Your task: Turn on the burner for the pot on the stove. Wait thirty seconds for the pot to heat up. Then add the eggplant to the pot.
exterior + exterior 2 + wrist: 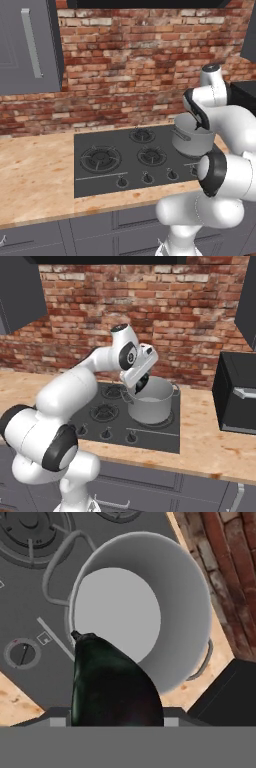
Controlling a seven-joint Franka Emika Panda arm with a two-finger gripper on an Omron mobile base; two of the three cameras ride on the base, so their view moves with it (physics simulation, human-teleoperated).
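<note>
The gripper (141,384) grasps the eggplant (112,684) above the pot (150,401) (stalk end forward). An off-centre release could bounce it off the rim onto the stove (110,172).

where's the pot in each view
Left base view: pot at right of centre, on the stove's right side, partly behind the arm.
Right base view: at centre, below the pincer.
Hand view: upper middle, open mouth facing the camera, behind the eggplant.
Shared landmark: the stove.
</note>
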